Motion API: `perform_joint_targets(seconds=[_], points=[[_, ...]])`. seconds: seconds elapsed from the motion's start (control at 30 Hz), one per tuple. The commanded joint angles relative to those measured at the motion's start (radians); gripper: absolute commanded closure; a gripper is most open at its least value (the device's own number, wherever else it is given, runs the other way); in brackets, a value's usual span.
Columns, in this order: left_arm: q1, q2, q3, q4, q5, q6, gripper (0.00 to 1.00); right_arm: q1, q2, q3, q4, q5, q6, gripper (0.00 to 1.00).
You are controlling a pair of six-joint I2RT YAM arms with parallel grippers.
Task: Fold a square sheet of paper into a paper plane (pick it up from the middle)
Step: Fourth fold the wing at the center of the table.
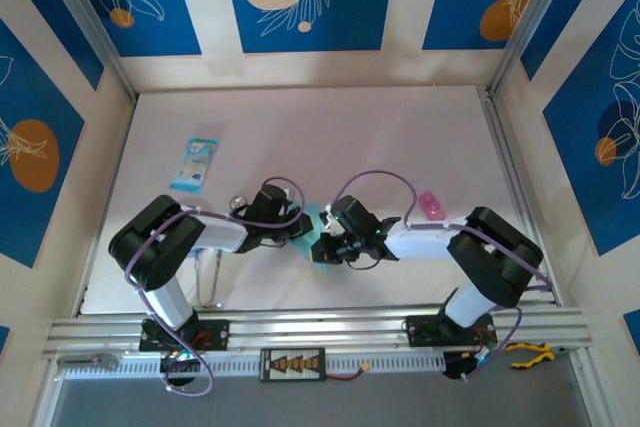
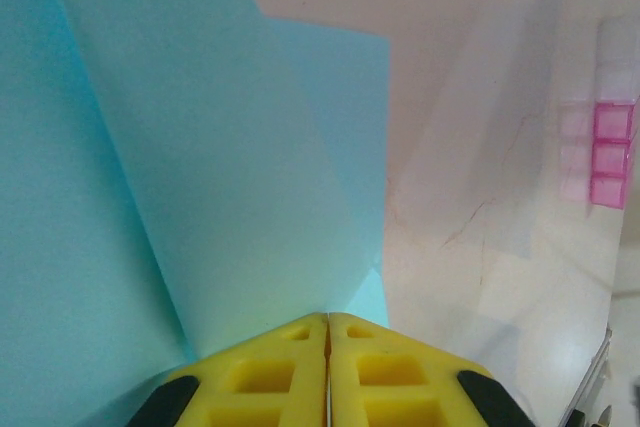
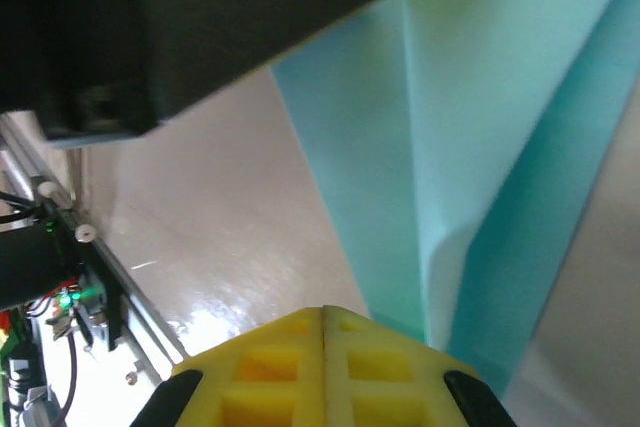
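Between the two sets of fingertips sat the sheet of paper (image 1: 312,220), light blue, creased into several angled panels. Left gripper (image 2: 328,319): jaws pressed together and clamped on the sheet, folds fanning out ahead and to the left of the seam. Right gripper (image 3: 323,311): jaws together too. Paper ran in at its right fingertip, and I couldn't tell if it was actually pinched. The two grippers faced each other, nearly touching. Pink item (image 1: 430,205) lay on the table (image 1: 400,127) behind the right gripper, apart. Printed packet (image 1: 195,161) lay well apart from the left gripper, far-left side.
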Motion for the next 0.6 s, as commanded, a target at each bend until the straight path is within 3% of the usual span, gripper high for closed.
perform_joint_targets(seconds=[0.0,0.57], points=[[0.003,0.032,-0.019,-0.054,-0.028,0.008,0.91,0.007,0.017,-0.007,-0.039,0.033,0.012,0.97],[0.005,0.025,-0.027,-0.065,-0.048,-0.002,0.91,0.05,-0.085,-0.249,0.108,0.012,0.12,0.98]])
